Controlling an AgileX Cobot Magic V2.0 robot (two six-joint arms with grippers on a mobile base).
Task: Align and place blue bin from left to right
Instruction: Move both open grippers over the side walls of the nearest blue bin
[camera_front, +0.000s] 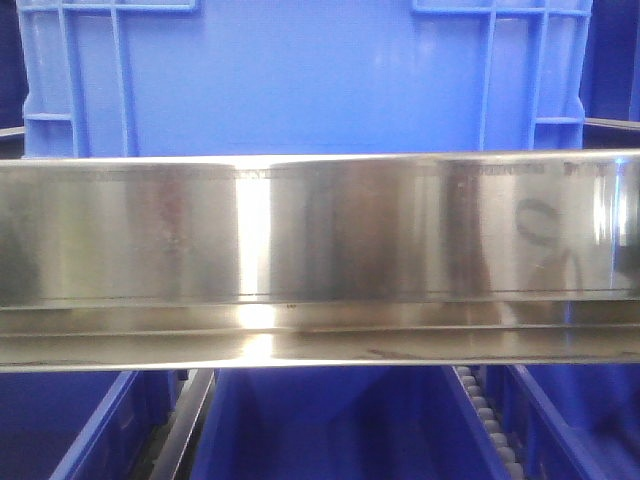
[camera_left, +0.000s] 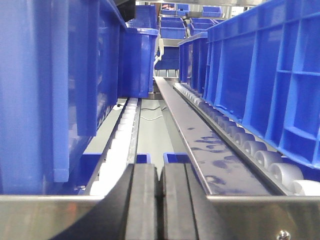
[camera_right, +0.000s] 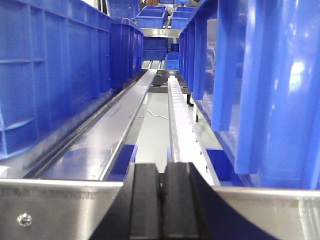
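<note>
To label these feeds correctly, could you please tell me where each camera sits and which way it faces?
Exterior front: faces the steel rail head-on, the blue bin above it; no robot parts show.
Left wrist: low by the roller track, looking along it between crates; the left hand shows, shut.
Right wrist: likewise along another gap between crates; the right hand shows, shut.
Shared: both wrist views have steel rail along the bottom.

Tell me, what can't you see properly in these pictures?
Front view: the blue bin loses its top at the picture's edge; the steel rail hides its bottom.
Left wrist view: the far bins are too small to count.
Wrist views: the left claw and right claw, both shut, are cut off below.
</note>
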